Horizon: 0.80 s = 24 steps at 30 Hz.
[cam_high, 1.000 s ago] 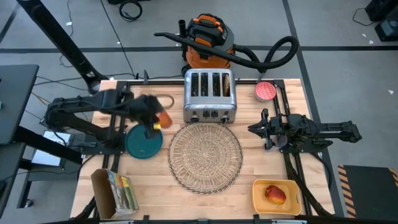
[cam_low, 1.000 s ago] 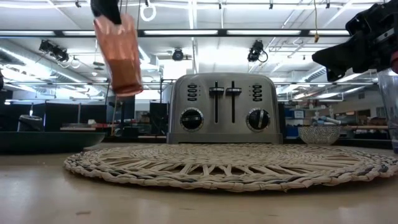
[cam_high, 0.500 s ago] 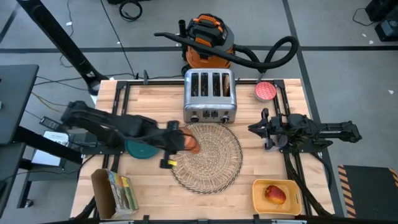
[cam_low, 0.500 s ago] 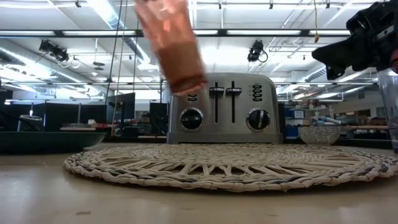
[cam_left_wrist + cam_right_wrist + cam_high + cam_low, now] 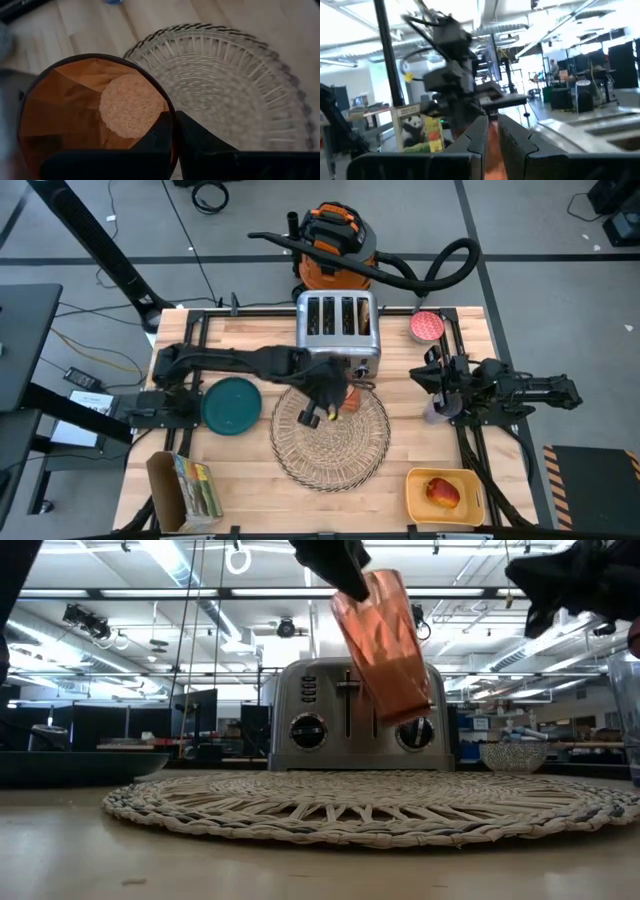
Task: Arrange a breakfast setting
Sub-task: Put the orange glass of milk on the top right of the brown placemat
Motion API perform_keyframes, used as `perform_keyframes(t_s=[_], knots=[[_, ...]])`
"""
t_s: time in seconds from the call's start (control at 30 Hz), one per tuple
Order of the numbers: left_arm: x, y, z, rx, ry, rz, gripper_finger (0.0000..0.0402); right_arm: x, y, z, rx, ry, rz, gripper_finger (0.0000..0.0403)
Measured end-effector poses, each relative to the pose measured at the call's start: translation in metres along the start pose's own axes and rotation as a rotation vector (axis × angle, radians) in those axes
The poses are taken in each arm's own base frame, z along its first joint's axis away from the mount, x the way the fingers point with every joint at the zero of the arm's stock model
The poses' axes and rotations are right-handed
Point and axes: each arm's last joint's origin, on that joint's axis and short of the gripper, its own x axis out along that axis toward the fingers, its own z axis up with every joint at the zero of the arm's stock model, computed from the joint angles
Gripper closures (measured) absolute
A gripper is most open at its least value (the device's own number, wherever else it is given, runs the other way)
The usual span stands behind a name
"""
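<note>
My left gripper (image 5: 334, 394) is shut on the translucent orange cup (image 5: 385, 645), which it holds over the far part of the round woven placemat (image 5: 330, 432), in front of the toaster. The dark teal plate (image 5: 232, 405) lies on the table left of the placemat. The pink-red bowl (image 5: 427, 326) stands at the far right. The apple (image 5: 441, 493) lies in the yellow tray. A toast slice (image 5: 366, 313) stands in the toaster's right slot. I do not see the blue spoon. My right gripper (image 5: 437, 380) is slightly open and empty, right of the placemat. My left gripper pinches the cup's rim (image 5: 171, 120) with one finger (image 5: 159, 134) inside the cup and one finger (image 5: 197, 141) outside. The fingers come from above, pointing down. The cup hangs below them, tilted, mouth up, clear of the placemat (image 5: 380, 805).
The chrome toaster (image 5: 338, 335) stands just behind the placemat. A clear cup (image 5: 436, 412) stands near my right gripper. The yellow tray (image 5: 470, 505) is at the near right, and an open box with a panda packet (image 5: 185, 490) is at the near left.
My left gripper has carried the cup from above the teal plate toward the table's right, to over the placemat's far part in front of the toaster. The cup has stayed lifted and tilted. My right gripper has risen a little.
</note>
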Motion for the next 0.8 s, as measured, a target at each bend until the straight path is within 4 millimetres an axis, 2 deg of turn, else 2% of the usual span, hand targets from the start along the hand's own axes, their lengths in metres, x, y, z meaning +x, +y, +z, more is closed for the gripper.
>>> perform_keyframes(t_s=[0.23, 0.33, 0.63, 0.8], knots=[[0.023, 0.039, -0.007, 0.040, 0.010, 0.035, 0.0388, 0.019, 0.008, 0.030, -0.083, 0.093, -0.020, 0.0364], [0.032, 0.047, -0.007, 0.046, 0.015, 0.007, 0.0388, 0.033, 0.011, 0.039, -0.106, 0.162, -0.039, 0.0364], [0.039, 0.041, 0.002, 0.089, 0.011, -0.102, 0.0388, 0.071, 0.017, 0.049, -0.144, 0.392, -0.064, 0.0354], [0.056, 0.038, -0.001, 0.095, 0.029, -0.121, 0.0388, 0.081, 0.017, 0.043, -0.154, 0.482, -0.072, 0.0343]])
